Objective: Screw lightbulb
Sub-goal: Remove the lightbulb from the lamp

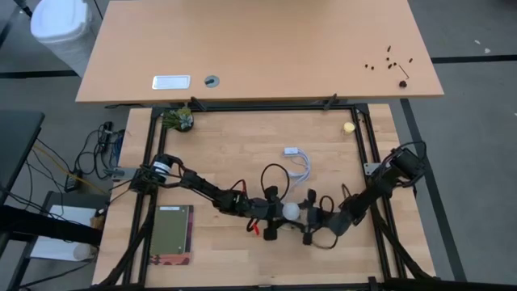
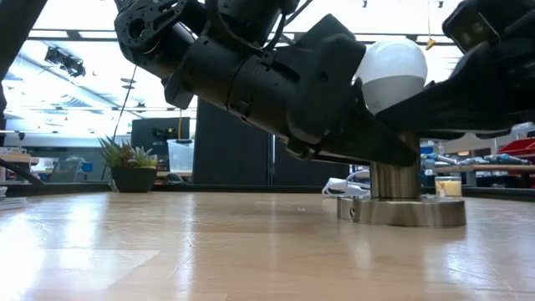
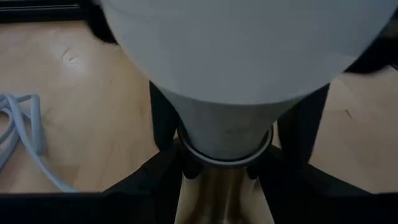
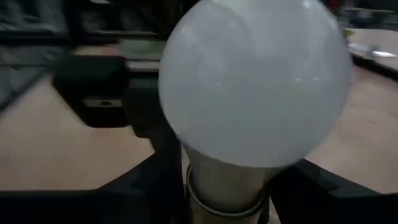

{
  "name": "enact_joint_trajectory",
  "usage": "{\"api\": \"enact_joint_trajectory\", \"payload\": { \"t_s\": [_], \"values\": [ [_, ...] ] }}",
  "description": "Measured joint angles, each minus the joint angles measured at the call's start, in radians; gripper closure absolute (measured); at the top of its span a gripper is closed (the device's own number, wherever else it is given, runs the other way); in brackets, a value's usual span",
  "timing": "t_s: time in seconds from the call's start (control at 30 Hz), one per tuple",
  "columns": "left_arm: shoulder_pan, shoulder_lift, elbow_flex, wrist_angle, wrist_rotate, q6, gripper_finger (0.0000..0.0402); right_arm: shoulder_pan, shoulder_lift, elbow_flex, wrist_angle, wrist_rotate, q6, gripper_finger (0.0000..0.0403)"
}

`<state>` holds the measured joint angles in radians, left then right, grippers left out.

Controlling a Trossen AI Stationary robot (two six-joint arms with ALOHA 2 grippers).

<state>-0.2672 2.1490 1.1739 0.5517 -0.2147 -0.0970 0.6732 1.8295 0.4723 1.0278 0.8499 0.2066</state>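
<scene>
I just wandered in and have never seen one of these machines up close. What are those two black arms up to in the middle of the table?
Both arms meet at a white lightbulb standing upright on a metal socket base on the wooden table. The left claw and the right claw sit on opposite sides of it, down at the bulb's neck. The bulb's grey base is at the socket's mouth; how far it is screwed in cannot be told. A white cord lies nearby.

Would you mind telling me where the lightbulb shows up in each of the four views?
High view: lightbulb low centre, between both grippers.
Low view: upper right, above the metal socket.
Left wrist view: fills the top.
Right wrist view: centre.
Shared landmark: the socket beneath it.
</scene>
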Motion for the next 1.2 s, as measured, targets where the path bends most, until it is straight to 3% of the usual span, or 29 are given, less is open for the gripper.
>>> {"api": "enact_joint_trajectory", "payload": {
  "t_s": [0.1,0.23,0.53,0.83,1.07,1.2],
  "values": [
    [-0.003,0.0,0.0,0.002,0.002,0.015,0.0207,-0.022,0.001,-0.066,0.162,-0.105,-0.049,0.0176],
    [-0.004,0.0,0.0,0.004,-0.001,0.016,0.0207,-0.051,0.001,-0.113,0.246,-0.195,-0.073,0.0176],
    [-0.008,0.0,0.0,0.001,-0.012,0.003,0.0207,-0.057,-0.015,-0.117,0.231,-0.2,-0.076,0.0155],
    [-0.01,0.0,0.0,-0.002,-0.017,0.001,0.0207,-0.046,-0.179,-0.116,-0.036,-0.202,0.002,0.01],
    [-0.01,0.0,-0.001,-0.005,-0.049,-0.009,0.0204,-0.048,-0.341,-0.061,-0.415,-0.225,0.062,0.0093],
    [-0.01,-0.002,-0.003,-0.028,-0.056,0.019,0.0178,-0.048,-0.414,-0.024,-0.576,-0.242,0.091,0.0093]
  ]
}}
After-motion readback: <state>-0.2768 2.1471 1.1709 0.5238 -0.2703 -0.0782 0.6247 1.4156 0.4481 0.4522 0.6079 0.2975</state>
